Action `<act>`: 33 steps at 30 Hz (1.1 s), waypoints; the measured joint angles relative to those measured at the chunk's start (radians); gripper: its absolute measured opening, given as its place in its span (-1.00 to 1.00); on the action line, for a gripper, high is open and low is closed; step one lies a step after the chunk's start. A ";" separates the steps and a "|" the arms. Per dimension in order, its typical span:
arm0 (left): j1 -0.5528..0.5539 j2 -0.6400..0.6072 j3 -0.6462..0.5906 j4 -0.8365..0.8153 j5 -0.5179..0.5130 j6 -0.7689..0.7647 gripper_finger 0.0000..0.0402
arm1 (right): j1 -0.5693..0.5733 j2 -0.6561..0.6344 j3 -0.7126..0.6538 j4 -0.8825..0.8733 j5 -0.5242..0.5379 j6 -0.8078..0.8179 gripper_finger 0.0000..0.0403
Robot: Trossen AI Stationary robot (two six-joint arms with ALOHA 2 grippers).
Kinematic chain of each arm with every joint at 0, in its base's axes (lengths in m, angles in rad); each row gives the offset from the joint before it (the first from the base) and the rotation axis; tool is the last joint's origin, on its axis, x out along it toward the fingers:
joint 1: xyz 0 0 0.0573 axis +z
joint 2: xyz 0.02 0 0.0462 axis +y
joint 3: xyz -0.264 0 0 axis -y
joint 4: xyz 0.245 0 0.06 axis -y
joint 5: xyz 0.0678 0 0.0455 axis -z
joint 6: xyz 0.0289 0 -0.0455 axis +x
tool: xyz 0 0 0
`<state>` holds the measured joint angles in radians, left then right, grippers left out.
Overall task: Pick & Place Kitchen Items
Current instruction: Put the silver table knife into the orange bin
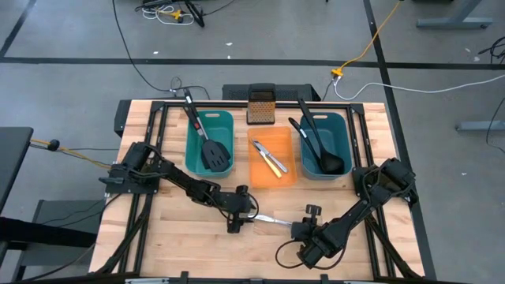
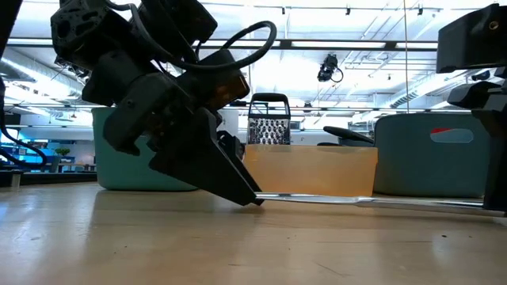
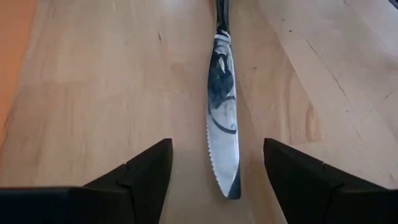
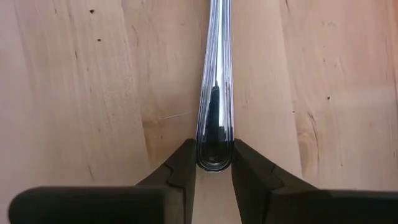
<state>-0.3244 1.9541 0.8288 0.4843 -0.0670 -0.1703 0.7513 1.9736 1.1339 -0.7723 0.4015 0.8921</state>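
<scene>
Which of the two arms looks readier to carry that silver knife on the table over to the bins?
Probably the right. The right gripper is already shut on the knife at its handle end. The left gripper hangs open over the blade tip, fingers on either side, not touching it.

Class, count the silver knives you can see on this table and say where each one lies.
3. Two knives, one beside the yellow-handled one, lie in the orange bin; the third lies on the table between the grippers. Others may be hidden.
</scene>
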 joint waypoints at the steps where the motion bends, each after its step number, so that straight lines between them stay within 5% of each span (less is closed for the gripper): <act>1: 0.000 0.000 0.000 0.000 0.003 0.000 0.28 | 0.000 0.000 0.000 0.000 0.000 0.000 -0.59; 12: 0.009 0.000 0.000 0.032 0.097 -0.007 -0.07 | 0.000 0.000 0.000 0.003 -0.012 -0.003 -0.57; 33: 0.029 0.000 0.001 0.015 0.061 -0.043 -0.83 | -0.002 0.000 0.000 0.009 -0.010 0.009 -0.56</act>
<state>-0.2950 1.9541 0.8295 0.4992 -0.0063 -0.2135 0.7498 1.9736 1.1339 -0.7637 0.3919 0.9009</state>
